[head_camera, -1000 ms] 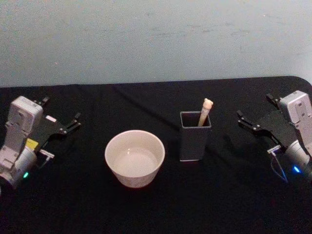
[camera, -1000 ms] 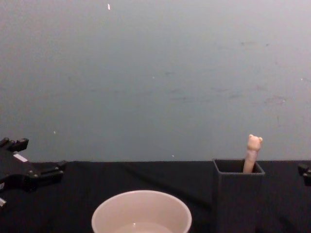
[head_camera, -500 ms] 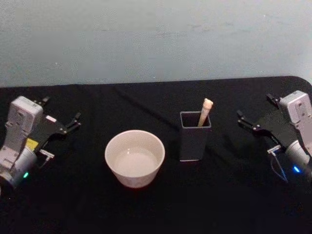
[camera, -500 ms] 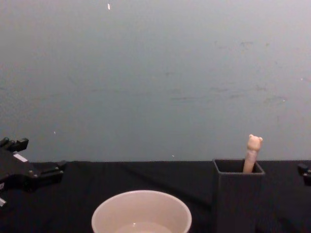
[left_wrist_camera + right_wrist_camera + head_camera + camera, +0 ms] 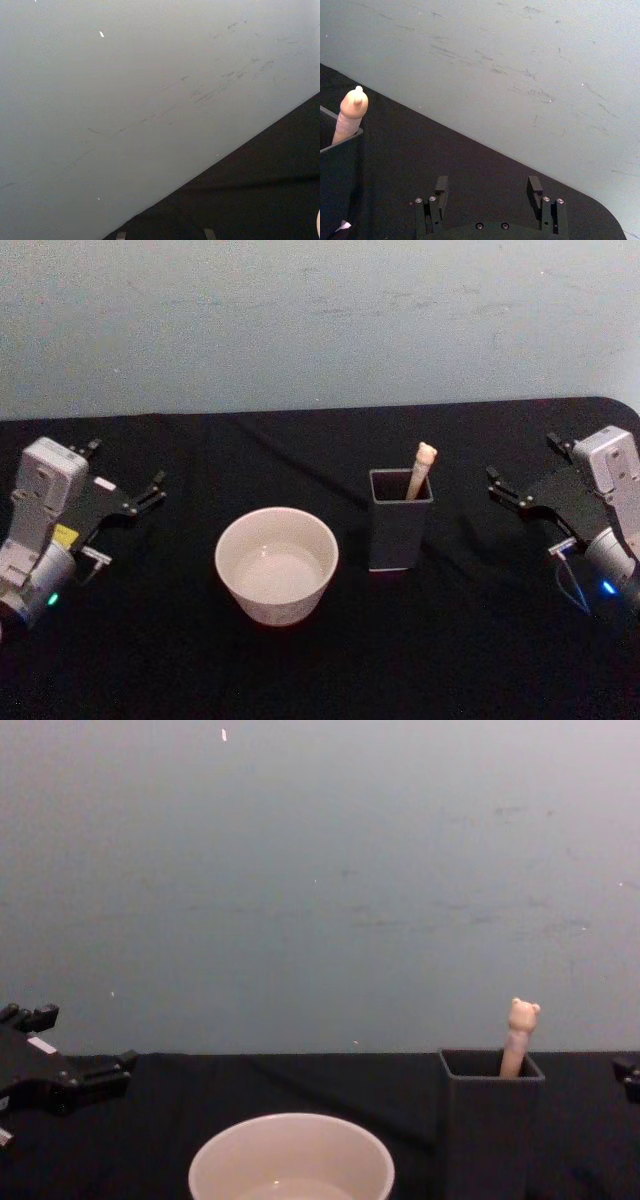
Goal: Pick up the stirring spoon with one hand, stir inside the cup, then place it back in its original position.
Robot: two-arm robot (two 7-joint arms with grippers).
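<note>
Take the head view as a dial centred on the cup (image 5: pixel 272 606). The left gripper (image 5: pixel 124 464) sits far out at about 9 o'clock, close to the left edge of the black table cloth (image 5: pixel 300 670) and well apart from the cup. Its dark fingers (image 5: pixel 150 487) point toward 2 o'clock, and the jaws are spread wide. In the chest view it comes in low from the 9 o'clock edge, with the pale wall (image 5: pixel 320 870) behind it.

The cup is wide, round and cream-white, and it stands upright on the cloth. Its thin rim faces up and its inside is pale. I cannot tell whether it holds liquid.

At 3 o'clock from the cup, near it but not touching, stands the tall dark grey holder (image 5: pixel 400 535), square-sided and upright. The stirring spoon (image 5: pixel 421 468) is in this holder with its handle end up, at the holder's far right corner. It leans slightly toward 1 o'clock. Its bear-head knob clears the holder's rim, which the chest view shows plainly from the side. The spoon's bowl is hidden inside the holder.

Farther out at 3 o'clock, near the table's right edge, is the right gripper (image 5: pixel 522 458), well apart from the holder. Its fingers point toward 10 o'clock. Its jaws are spread, and the right wrist view shows the two fingers set well apart over the cloth, with the spoon's knob farther off.
</note>
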